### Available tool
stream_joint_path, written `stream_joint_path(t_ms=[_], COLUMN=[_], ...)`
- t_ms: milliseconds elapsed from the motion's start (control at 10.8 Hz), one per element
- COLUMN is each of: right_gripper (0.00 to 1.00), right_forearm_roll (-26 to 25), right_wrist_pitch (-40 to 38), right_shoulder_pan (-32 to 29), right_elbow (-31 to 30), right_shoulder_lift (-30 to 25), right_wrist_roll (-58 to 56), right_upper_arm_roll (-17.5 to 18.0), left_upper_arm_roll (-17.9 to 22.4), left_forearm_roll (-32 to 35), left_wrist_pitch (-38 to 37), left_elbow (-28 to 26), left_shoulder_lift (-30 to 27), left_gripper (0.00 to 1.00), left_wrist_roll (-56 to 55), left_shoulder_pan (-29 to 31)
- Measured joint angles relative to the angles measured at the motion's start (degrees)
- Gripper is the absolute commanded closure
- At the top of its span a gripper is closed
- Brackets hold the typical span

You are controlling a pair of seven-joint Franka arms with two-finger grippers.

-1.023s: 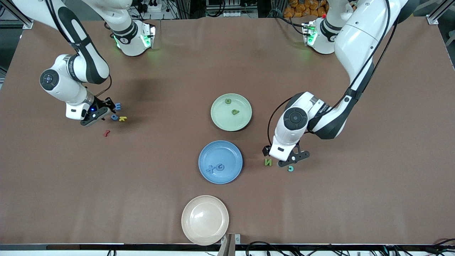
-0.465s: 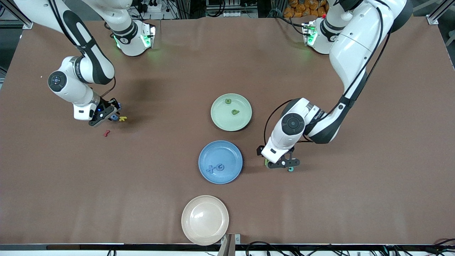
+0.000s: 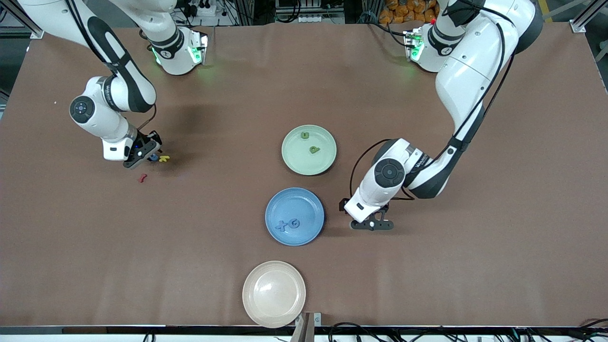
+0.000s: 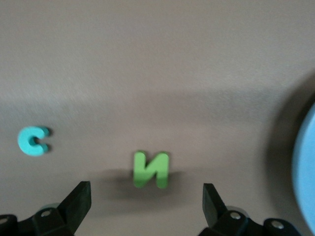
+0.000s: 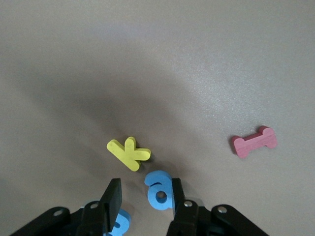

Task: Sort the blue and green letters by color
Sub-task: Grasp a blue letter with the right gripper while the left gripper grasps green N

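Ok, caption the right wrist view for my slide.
Right gripper partly closed around a small blue foam letter, beside the yellow foam K.

One camera sits high up, looking down at the whole table point(image 3: 304, 285) toward both robots. Each wrist camera looks down close; the front one sees their spots too.
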Motion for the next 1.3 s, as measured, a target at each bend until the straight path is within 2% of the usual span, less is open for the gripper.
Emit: stream_joint_path(t_ms=[465,651,837,1209,1302], right_gripper=[0.51,0.51,0.49,0.48,0.48], right_forearm_roll=[-4.0,-5.5,-5.8,-6.3,-6.4], right_wrist_pitch=[1.4,1.8,2.0,2.7,2.8], right_shoulder_pan=[0.0,0.0,-0.1,-0.3,-0.3], right_elbow=[0.0,-0.1,-0.2,-0.4,-0.4], right_shoulder_lift=[0.0,0.0,0.0,0.5,0.8], right_wrist_roll=[0.0,0.0,0.0,0.0,0.0], right_upper_arm_roll=[0.0,0.0,-0.1,-0.1,-0.2], left_upper_arm_roll=[1.5,4.2,5.7,6.2,6.2], left_forearm_roll=[0.0,0.0,0.0,0.0,0.0], left_wrist_pitch=[0.1,0.1,0.2,0.2,0.2], left_elbow=[1.0,1.9,2.5,2.8,2.8], left_shoulder_lift=[1.3,1.9,2.0,2.0,2.0], left_gripper=[0.00,0.00,0.00,0.00,0.50], left_wrist_roll=[4.8,4.8,4.8,4.8,4.8], left_shoulder_pan=[-0.9,-4.0,-6.0,-6.2,-6.2])
